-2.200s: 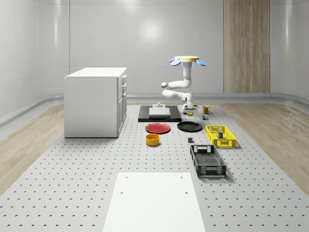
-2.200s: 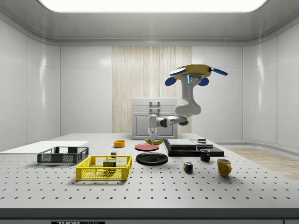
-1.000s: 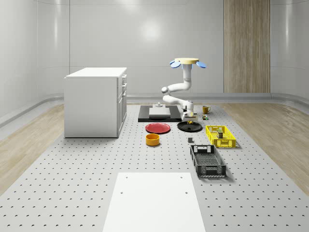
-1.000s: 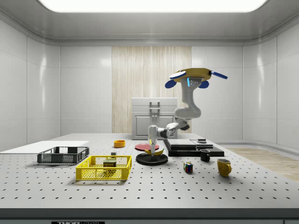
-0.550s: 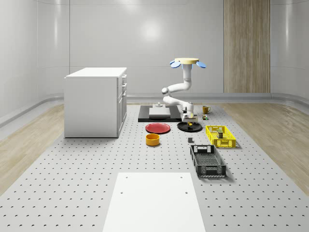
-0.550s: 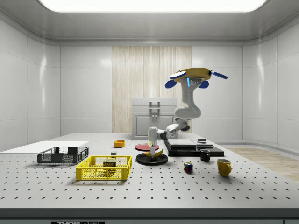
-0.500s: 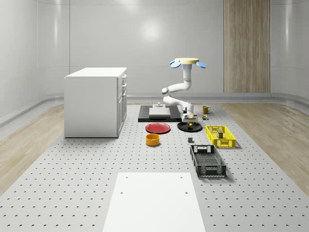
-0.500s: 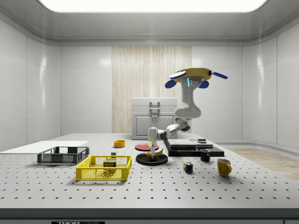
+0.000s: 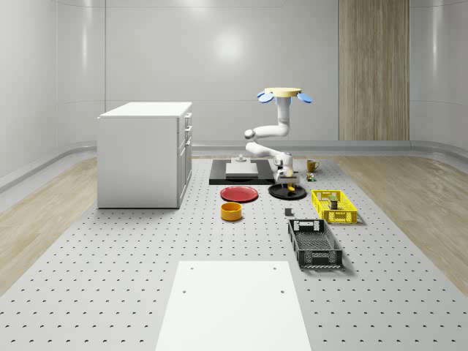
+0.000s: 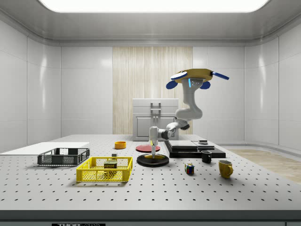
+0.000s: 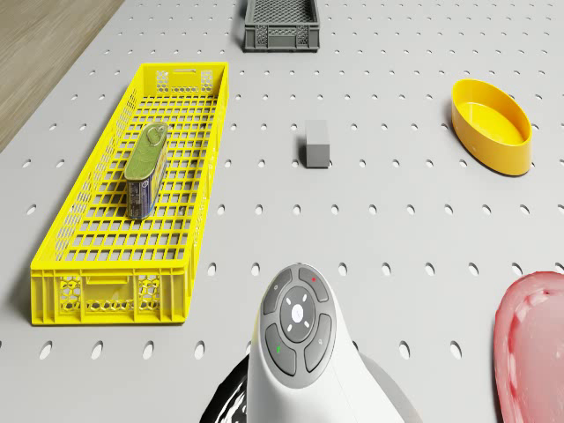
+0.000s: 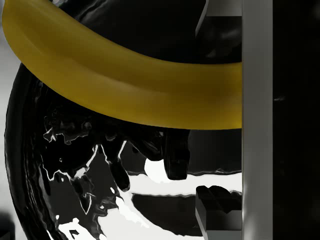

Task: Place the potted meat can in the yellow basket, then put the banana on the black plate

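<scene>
The potted meat can (image 11: 145, 167) lies inside the yellow basket (image 11: 53, 256), which stands on the table (image 9: 334, 207) at the whole-scene view's right. The banana (image 12: 125, 85) lies on the black plate (image 12: 30, 175), a yellow spot (image 9: 293, 189) on the dark disc (image 9: 276, 193). My gripper (image 10: 153, 145) points straight down just above it, open, with one grey finger (image 12: 257, 100) beside the banana's end. The drone (image 9: 284, 93) hovers high behind the plate, the arm reaching down and forward from it.
A red plate (image 9: 239, 194) and an orange bowl (image 9: 231, 211) sit to the whole-scene view's left of the black plate. A grey crate (image 9: 314, 243), a small grey block (image 11: 316, 144), a black slab (image 9: 241, 172), a white cabinet (image 9: 142, 153), a mug (image 10: 225, 168) and a cube (image 10: 189, 168) stand around.
The gripper came down over the black plate with the banana. The banana, which hung under the fingers, now rests on the plate, and the fingers have spread apart.
</scene>
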Tool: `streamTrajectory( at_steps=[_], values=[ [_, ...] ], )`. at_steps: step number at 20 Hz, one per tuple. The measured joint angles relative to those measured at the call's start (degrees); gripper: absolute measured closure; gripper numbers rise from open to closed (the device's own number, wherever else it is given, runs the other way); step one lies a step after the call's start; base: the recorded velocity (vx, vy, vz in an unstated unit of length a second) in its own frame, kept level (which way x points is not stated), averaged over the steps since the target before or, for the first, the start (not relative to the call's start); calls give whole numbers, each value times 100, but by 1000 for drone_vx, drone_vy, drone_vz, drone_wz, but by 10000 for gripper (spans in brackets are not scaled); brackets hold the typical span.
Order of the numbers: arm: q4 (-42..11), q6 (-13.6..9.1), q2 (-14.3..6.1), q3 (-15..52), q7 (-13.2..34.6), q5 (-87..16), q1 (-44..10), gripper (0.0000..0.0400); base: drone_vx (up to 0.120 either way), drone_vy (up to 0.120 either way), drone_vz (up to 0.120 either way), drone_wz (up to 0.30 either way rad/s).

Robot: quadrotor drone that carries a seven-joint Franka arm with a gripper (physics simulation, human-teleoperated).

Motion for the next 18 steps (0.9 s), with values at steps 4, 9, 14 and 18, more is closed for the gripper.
streamTrajectory(
  at_steps=[4, 9, 14, 18],
  values=[
    [-195, -194, -56, 252, -21, 200, 73, 7, 0, 0, 0, 0],
    [-401, -398, -110, 569, -24, 473, 152, 2, 0, 0, 0, 0],
    [-493, -492, -136, 734, -21, 621, 183, 1, 0, 0, 0, 0],
    [-518, -515, -147, 784, -19, 666, 189, 0, 0, 0, 0, 0]
  ],
)
